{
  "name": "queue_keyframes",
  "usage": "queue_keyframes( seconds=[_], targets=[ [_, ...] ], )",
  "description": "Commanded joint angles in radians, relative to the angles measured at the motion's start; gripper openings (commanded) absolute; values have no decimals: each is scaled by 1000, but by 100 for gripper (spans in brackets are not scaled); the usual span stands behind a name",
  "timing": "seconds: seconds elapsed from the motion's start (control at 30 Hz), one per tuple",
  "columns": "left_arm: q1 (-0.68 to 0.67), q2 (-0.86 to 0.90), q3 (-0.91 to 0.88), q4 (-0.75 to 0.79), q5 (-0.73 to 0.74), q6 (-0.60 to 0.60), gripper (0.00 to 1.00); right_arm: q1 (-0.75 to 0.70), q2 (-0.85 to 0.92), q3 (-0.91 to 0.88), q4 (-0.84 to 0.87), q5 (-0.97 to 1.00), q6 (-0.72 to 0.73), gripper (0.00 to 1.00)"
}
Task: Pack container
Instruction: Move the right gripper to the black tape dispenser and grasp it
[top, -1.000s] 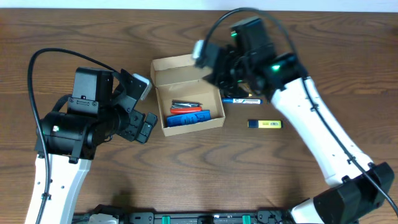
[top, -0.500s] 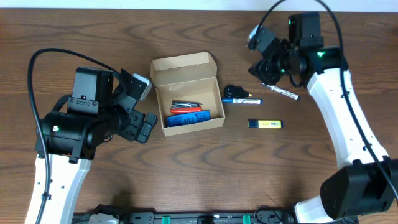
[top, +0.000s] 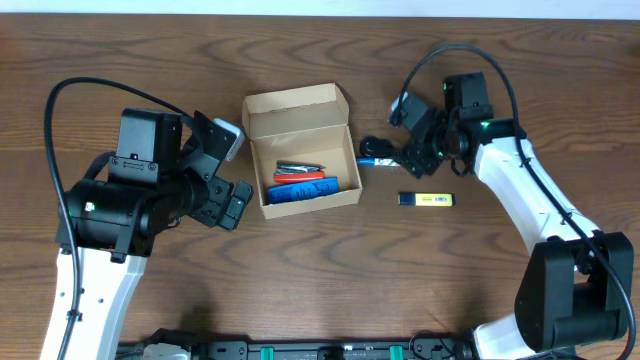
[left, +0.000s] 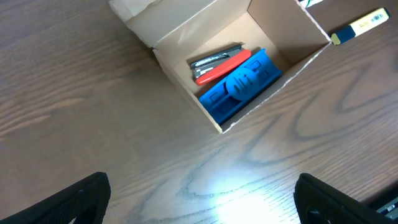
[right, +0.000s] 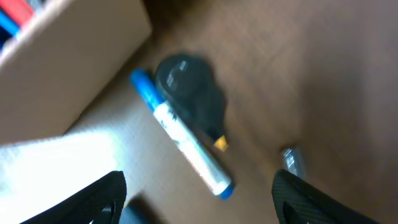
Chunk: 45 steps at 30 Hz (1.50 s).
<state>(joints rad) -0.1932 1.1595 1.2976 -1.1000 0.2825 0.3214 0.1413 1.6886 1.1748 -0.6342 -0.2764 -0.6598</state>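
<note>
We see the box (top: 300, 145) on the wooden table (top: 330, 280), left of centre and toward the far side, with its flap lid folded back on the far edge. Inside it, against the near wall, lies a blue item (left: 239, 84), with a red pen (left: 221, 65) beside it and a dark silvery pen (left: 214, 57) just beyond that; the far part of the box floor is bare. Our left gripper (top: 232, 200) hangs just left of the box, above the table. In the left wrist view its two fingers (left: 81, 199) stand wide apart at the bottom corners with nothing between them. Our right gripper (top: 410, 155) is to the right of the box, over a white marker with blue ends (right: 183, 146) that lies on the table. A round black item (right: 186, 87) touches the marker on its far side. The right wrist view is blurred, but it shows these fingers (right: 106, 199) spread wide as well, holding nothing. A small silvery thing (right: 291, 160) shows near the marker, too blurred for us to name. A yellow highlighter (top: 426, 199) lies alone on the table, nearer to us than the marker and well apart from the box.
</note>
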Motion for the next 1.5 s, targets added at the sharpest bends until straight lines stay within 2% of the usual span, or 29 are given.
queue_keyframes(
  seconds=[0.0, 0.27, 0.6, 1.0, 1.47],
  targets=[
    [3, 3, 13, -4, 6, 12, 95, 0, 2, -8, -35, 27, 5, 80],
    [3, 3, 13, -4, 6, 12, 95, 5, 15, -11, 67, 30, 17, 82],
    [3, 3, 13, -4, 6, 12, 95, 51, 148, -11, 199, 25, 46, 82],
    [3, 3, 13, -4, 6, 12, 95, 79, 255, -11, 333, -26, 61, 89],
    [3, 3, 13, -4, 6, 12, 95, 82, 337, -11, 407, -46, 87, 87]
  ],
)
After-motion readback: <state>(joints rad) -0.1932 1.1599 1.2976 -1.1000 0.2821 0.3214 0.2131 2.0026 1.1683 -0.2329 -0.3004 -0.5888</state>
